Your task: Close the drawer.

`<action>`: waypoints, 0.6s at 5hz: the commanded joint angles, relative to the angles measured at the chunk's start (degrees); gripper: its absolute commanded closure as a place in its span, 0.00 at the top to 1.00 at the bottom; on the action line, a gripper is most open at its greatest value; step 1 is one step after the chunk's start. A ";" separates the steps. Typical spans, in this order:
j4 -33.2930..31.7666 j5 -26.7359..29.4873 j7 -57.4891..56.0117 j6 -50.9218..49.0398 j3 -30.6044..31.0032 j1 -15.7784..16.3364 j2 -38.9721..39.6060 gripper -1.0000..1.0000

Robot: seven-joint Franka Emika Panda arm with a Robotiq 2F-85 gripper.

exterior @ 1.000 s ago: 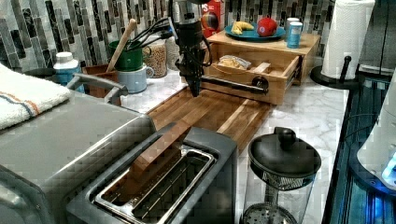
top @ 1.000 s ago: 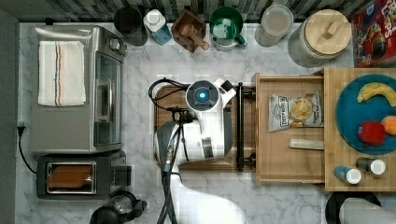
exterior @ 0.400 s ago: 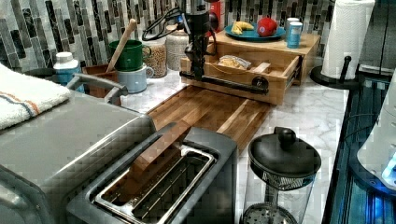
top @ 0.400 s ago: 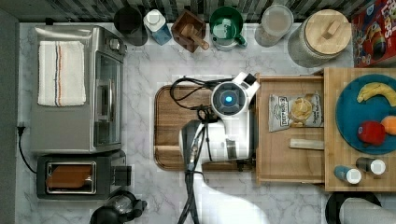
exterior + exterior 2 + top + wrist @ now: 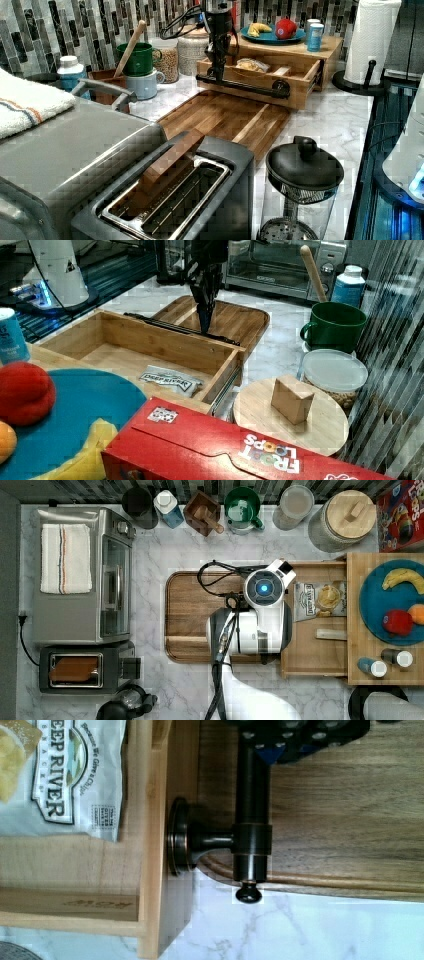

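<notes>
The drawer [image 5: 314, 647] stands part open at the top view's centre-right, its dark handle bar [image 5: 242, 86] running top to bottom. The gripper [image 5: 216, 75] has pushed it rightward since earlier. Whether the jaws grip cannot be told.

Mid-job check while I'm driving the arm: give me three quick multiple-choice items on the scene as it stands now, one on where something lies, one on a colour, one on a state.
1. Where does the chip bag lie?
A. on the blue plate
B. inside the drawer
C. on the dark board

2. What colour is the mug nearest the wooden utensil?
A. green
B. red
C. yellow

3. How does the drawer stand?
A. shut flush
B. lifted off the counter
C. pulled out

Answers: 1 B, the bag rests on the drawer's floor. 2 A, the mug is green. 3 C, its contents lie uncovered, and the gripper is at its dark handle bar.
</notes>
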 commanded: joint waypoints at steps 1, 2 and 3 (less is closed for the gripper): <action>0.29 -0.10 -13.62 0.77 -6.17 -2.78 1.47 0.00; -1.23 0.37 -16.03 3.65 -5.04 -7.00 1.74 0.00; -0.97 2.79 -19.98 4.00 -6.26 -8.74 2.65 0.00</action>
